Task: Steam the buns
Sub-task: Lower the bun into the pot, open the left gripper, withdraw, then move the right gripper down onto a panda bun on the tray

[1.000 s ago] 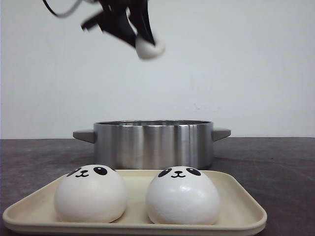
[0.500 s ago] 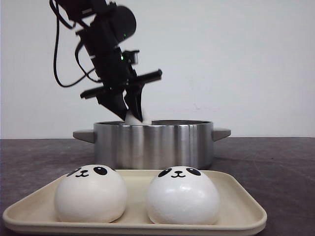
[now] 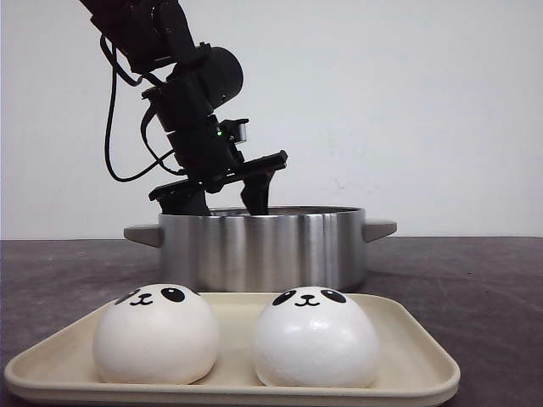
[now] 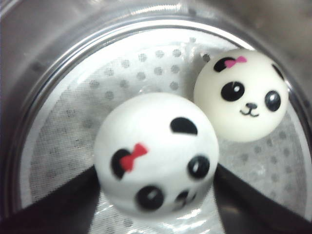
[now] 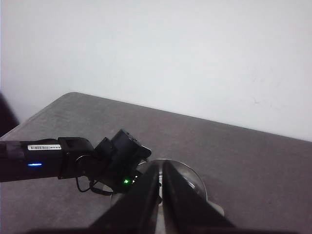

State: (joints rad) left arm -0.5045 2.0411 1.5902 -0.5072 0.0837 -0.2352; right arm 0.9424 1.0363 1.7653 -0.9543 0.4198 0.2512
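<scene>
Since the earlier frames, the left gripper (image 3: 225, 203) was lowered from high above into the steel pot (image 3: 263, 250). A red-bow bun (image 4: 156, 153) was between its opened fingers (image 4: 48, 209) above the perforated steamer tray (image 4: 146, 68), just beside a pink-bow bun (image 4: 242, 95). Two buns (image 3: 155, 333) (image 3: 316, 337) were left on the beige tray (image 3: 416, 356). The right gripper (image 5: 161, 195) was seen with fingers pressed together, empty, well above the pot.

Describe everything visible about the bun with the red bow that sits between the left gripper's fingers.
The glossy white panda bun with a red bow is round and smooth, with black eyes, ears and nose. It is tilted, face turned toward the camera, and slightly blurred. The left gripper has its black fingers open on both sides. It is inside the shiny steel pot, over the perforated steamer floor, beside a second bun.
</scene>
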